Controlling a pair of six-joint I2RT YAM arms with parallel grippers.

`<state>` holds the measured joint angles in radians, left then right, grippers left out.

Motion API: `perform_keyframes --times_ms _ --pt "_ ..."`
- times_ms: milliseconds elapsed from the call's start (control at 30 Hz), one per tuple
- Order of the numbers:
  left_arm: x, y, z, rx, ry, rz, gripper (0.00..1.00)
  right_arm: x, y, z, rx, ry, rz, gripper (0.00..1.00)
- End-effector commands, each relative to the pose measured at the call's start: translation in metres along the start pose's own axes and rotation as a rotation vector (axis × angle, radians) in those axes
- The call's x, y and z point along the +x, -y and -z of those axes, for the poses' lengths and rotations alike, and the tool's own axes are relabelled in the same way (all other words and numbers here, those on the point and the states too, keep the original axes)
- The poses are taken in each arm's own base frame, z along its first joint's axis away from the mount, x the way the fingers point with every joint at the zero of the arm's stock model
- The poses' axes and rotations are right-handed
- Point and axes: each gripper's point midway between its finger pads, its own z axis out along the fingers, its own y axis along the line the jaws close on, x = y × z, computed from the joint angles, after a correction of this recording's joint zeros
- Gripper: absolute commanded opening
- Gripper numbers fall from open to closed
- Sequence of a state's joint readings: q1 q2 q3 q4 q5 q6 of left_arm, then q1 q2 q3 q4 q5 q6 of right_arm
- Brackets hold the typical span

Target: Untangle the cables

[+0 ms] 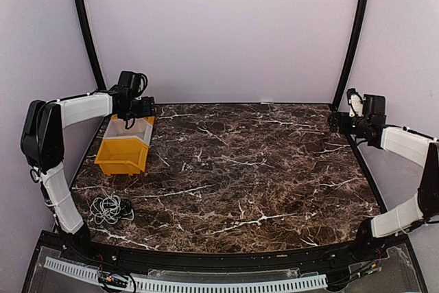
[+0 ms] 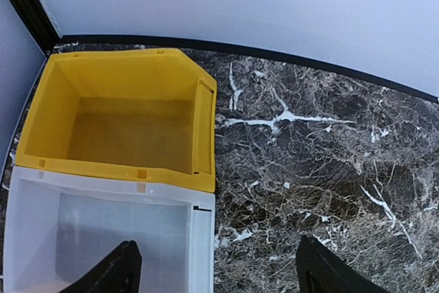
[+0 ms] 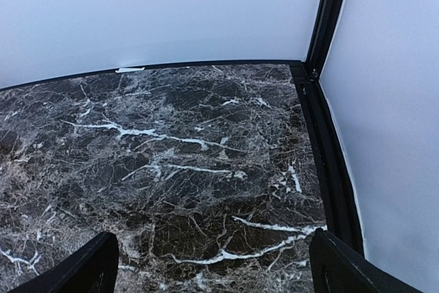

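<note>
Top external: the tangled cables (image 1: 111,208), white and black, lie heaped at the worktop's (image 1: 240,169) near left corner, well apart from both grippers. The left end effector (image 1: 130,121) hangs over a yellow bin (image 1: 123,156) at far left, and the right end effector (image 1: 335,121) at far right.

Left wrist: fingers spread wide and empty above a clear bin (image 2: 27,238).

Right wrist: fingers wide apart, holding nothing.

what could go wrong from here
The cables lie in one mixed white and black pile right by the left arm's base, far from the right gripper. Reaching them could be cramped for one arm and a stretch for the other.
A pinch into the pile may catch several cords and drag the whole bundle.
The left gripper hangs open over the clear bin beside the yellow bin; a low swing could knock them.
</note>
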<state>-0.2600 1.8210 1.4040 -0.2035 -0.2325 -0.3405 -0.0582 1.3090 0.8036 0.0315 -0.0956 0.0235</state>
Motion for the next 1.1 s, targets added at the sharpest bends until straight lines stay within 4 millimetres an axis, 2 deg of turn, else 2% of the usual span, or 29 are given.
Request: perform_keyframes --times_ms 0,100,267,533,700,767,833,967,1067 --pt "0.014 0.000 -0.018 -0.015 -0.098 0.016 0.79 -0.023 -0.009 0.003 -0.007 0.091 0.023 0.99" --pt "0.016 0.000 -0.032 -0.040 -0.126 0.024 0.75 -0.024 -0.015 0.005 -0.017 0.109 0.045 0.99" --pt "0.032 0.000 -0.058 -0.068 -0.190 0.010 0.70 -0.025 -0.024 0.009 -0.058 0.129 0.092 0.99" --pt "0.061 -0.008 -0.075 -0.105 -0.262 -0.008 0.67 -0.018 -0.036 0.007 -0.122 0.119 0.111 0.99" --pt "0.069 0.008 -0.078 -0.016 -0.279 -0.062 0.57 -0.015 -0.035 0.003 -0.117 0.108 0.113 0.99" --pt "0.071 0.016 -0.078 0.020 -0.278 -0.107 0.48 -0.015 -0.034 0.004 -0.115 0.108 0.114 0.99" --pt "0.073 0.025 -0.078 0.049 -0.273 -0.147 0.44 -0.015 -0.034 0.004 -0.115 0.111 0.116 0.99" --pt "0.082 0.044 -0.078 0.124 -0.273 -0.180 0.38 -0.015 -0.034 0.004 -0.112 0.111 0.119 0.98" --pt "0.090 0.065 -0.074 0.192 -0.275 -0.207 0.35 -0.017 -0.034 0.006 -0.111 0.119 0.121 0.99"
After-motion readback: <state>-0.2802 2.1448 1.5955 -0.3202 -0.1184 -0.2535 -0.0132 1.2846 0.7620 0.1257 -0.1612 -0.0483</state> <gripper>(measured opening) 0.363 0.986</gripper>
